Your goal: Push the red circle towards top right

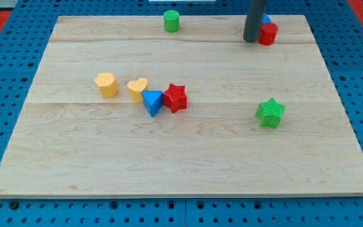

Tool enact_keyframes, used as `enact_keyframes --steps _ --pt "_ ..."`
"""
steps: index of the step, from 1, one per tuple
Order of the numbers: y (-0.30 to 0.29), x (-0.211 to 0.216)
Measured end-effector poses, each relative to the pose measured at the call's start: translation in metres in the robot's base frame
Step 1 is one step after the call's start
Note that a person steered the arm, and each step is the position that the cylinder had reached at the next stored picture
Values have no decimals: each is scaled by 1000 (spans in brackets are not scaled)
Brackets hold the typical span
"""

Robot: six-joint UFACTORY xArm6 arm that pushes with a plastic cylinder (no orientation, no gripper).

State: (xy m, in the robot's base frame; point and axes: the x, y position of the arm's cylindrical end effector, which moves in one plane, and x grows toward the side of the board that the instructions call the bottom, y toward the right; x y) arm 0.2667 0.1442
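Observation:
The red circle (269, 33) sits near the board's top right, touching a blue block (266, 19) just above it that the rod mostly hides. My tip (251, 40) is on the board right against the red circle's left side. The dark rod rises out of the view's top.
A green circle (171, 21) stands at the top centre. A yellow hexagon (106, 84), a yellow heart (137, 89), a blue triangle (152, 102) and a red star (176, 98) cluster at the left middle. A green star (270, 113) lies at the right.

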Motion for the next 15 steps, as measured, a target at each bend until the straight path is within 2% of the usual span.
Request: enact_keyframes --steps 4,6,10,15 --pt "-6 19" --pt "57 15" --pt "33 15" --pt "68 -12"
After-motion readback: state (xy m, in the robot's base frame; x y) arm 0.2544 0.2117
